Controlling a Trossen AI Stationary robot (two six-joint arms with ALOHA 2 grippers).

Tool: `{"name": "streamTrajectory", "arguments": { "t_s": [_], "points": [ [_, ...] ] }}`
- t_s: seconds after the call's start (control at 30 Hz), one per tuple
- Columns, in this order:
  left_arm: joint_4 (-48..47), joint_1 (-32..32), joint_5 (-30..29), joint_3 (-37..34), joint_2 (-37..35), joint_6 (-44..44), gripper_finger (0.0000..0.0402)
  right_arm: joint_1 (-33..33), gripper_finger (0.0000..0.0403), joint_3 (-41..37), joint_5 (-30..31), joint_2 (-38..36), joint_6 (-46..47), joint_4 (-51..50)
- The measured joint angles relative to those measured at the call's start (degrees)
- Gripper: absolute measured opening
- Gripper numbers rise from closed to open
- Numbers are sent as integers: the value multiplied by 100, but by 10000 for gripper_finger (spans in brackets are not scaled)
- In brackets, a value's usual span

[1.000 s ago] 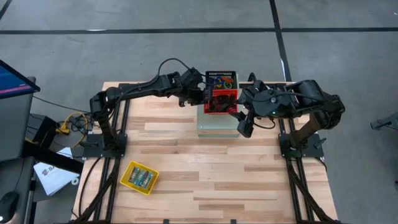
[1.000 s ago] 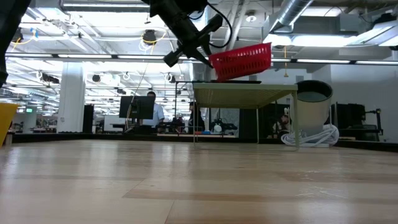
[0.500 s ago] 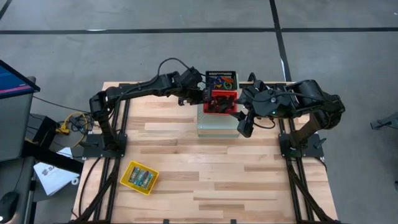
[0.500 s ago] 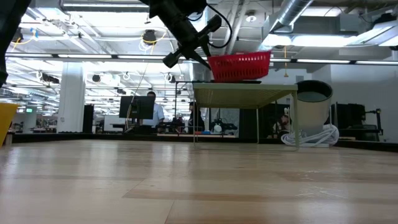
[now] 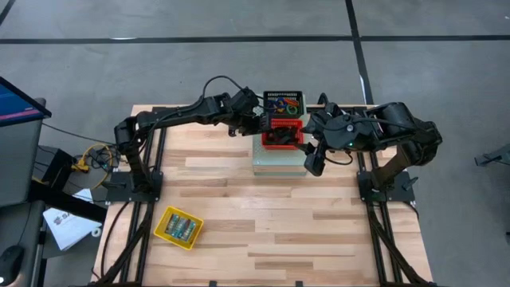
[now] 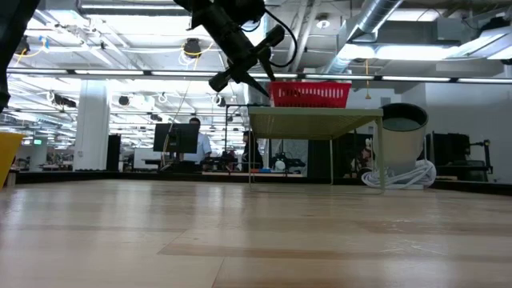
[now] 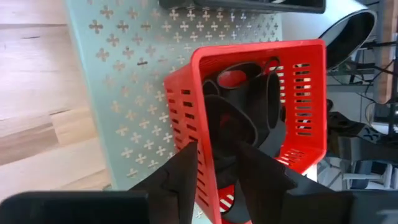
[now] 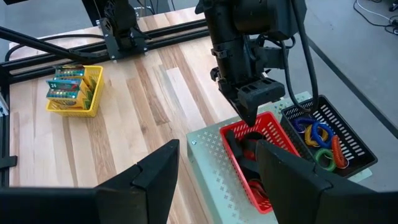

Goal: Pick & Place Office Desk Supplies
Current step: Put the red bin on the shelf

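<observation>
left claw [image 7: 214, 168] open around red basket [image 7: 298, 93] wall; right claw [image 8: 214, 180] spread; no legible writing.

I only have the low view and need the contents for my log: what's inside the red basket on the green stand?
Observer: Black scissors lie in the red basket.
Operator: Is the left tool holding it?
Observer: No, the left tool has let go but still straddles its wall, one finger inside and one outside.
Operator: And the right tool?
Observer: The right tool is open and hovers beside the perforated box.
</observation>
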Motion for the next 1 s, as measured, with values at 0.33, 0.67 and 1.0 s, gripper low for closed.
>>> {"name": "streamTrajectory", "arguments": {
  "t_s": [0.33, 0.67, 1.0],
  "points": [
    [204, 231, 84, 2, -186, 328, 120, 0, 210, 1, 0, 0, 93, -2],
    [-159, 332, 86, 2, -608, 754, 116, -1, 210, 0, 2, 0, 201, 2],
    [-159, -715, 517, 2, -1091, 2283, 9, -2, 210, 1, 7, 0, 311, 11]
  ]
}}
